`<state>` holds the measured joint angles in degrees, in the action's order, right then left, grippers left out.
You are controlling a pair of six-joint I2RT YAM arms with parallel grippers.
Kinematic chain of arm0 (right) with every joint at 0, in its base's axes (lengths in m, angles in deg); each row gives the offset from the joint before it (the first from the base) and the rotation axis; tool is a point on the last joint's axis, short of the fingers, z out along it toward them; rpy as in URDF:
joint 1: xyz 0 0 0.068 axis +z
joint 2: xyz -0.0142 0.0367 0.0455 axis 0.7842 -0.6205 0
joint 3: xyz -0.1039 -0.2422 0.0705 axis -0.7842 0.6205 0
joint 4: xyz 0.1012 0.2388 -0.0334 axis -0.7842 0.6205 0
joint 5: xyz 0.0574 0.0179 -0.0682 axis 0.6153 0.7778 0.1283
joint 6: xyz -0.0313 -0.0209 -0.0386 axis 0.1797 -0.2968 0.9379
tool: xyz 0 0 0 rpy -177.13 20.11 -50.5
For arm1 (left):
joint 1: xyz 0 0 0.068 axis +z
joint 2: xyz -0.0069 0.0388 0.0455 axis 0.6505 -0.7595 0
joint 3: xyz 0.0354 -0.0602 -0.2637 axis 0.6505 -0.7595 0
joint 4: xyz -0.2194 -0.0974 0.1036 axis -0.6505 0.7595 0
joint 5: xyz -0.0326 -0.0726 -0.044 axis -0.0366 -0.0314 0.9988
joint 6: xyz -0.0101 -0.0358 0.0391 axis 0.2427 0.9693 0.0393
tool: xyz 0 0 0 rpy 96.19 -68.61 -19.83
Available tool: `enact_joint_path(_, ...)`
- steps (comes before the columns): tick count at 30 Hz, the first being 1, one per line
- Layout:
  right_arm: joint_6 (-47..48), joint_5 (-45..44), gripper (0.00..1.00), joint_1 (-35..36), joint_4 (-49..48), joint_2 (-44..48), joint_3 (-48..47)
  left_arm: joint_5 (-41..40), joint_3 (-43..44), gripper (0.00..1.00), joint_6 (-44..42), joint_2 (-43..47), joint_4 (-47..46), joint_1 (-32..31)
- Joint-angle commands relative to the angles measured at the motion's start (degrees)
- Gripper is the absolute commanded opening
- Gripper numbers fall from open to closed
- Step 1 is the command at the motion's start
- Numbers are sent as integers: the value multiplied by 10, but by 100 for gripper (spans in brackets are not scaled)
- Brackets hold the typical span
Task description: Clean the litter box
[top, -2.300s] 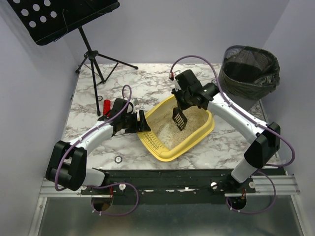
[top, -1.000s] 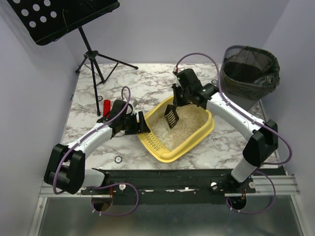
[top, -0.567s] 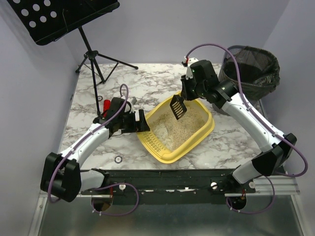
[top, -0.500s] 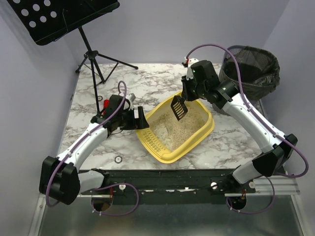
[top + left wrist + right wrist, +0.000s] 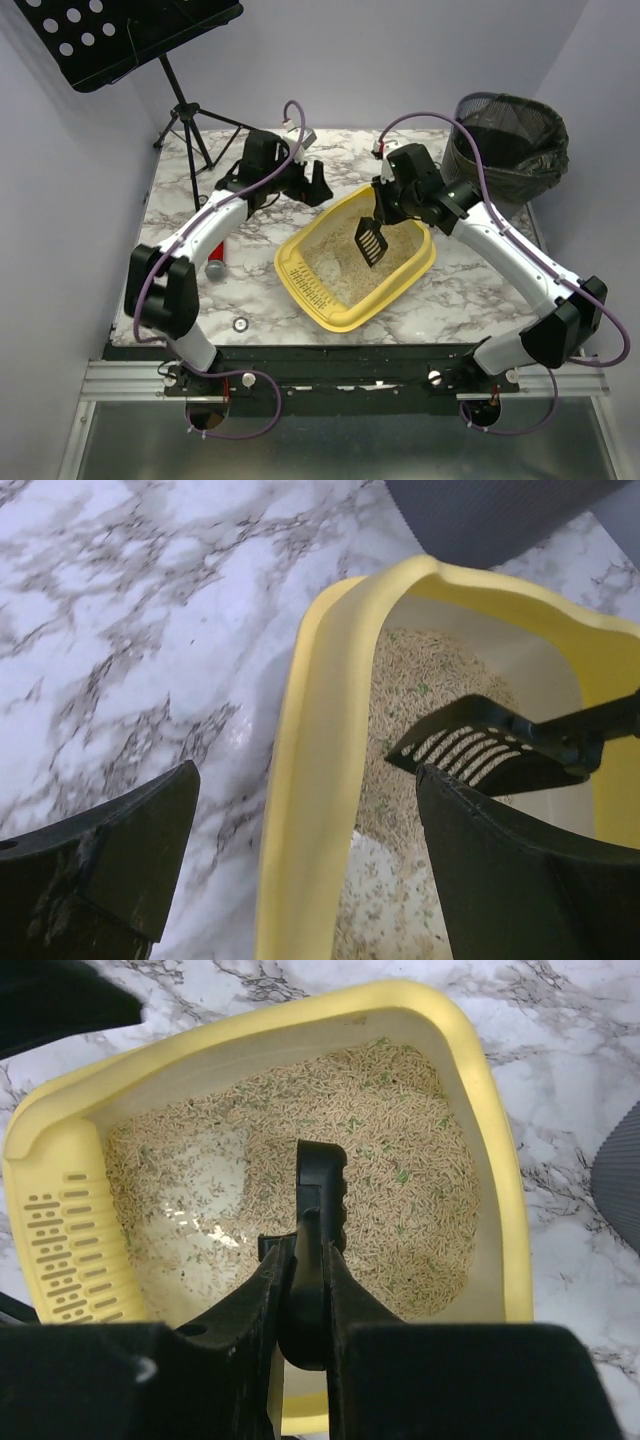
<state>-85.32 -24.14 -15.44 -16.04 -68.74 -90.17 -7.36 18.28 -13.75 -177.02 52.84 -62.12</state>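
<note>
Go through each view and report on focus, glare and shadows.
Top external: evenly lit, sharp except for the moving left arm, soft shadows on the table. Left wrist: near fingers dark and soft, litter box rim in focus. Right wrist: litter sharp, pale glare on the bare tray floor, fingers around the scoop nearly black.

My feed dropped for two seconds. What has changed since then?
The left gripper left the near-left rim of the box and swung to its far-left corner, open, in the air just outside the rim. The right gripper kept the scoop over the litter, still gripped. Box and bin stayed put.
</note>
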Motion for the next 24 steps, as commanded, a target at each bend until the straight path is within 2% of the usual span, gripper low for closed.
enact_joint_path(1,-12,-3,0,-1,-35,40,39,106,91,95,-88,-111,-28,-16)
enact_joint_path(5,-26,-17,0,-1,-41,71,84,102,152,89,-123,-177,30,-39)
enact_joint_path(9,-55,-25,0,-1,-56,121,121,74,155,88,-125,-189,19,-67)
enact_joint_path(11,-57,-24,0,-1,-69,136,140,28,151,87,-129,-193,21,-91)
enact_joint_path(12,-56,-25,0,-1,-80,143,143,-35,150,84,-134,-195,23,-98)
enact_joint_path(13,-56,-23,0,-1,-84,153,147,-60,148,81,-134,-199,27,-105)
enact_joint_path(14,-55,-22,0,-1,-86,157,149,-83,142,70,-130,-201,29,-111)
enact_joint_path(16,-45,-18,0,-1,-89,160,149,-142,129,56,-97,-200,25,-110)
enact_joint_path(17,-42,-19,0,0,-88,160,149,-170,126,46,-93,-198,34,-110)
enact_joint_path(19,-30,-18,0,-1,-95,163,154,-237,105,42,-76,-184,37,-114)
enact_joint_path(22,-6,-19,0,-1,-131,170,177,-344,81,25,-44,-171,22,-125)
enact_joint_path(23,0,-17,0,-1,-137,171,181,-350,78,18,-30,-168,32,-125)
enact_joint_path(24,11,-19,0,-1,-150,173,185,-347,74,16,-23,-162,36,-126)
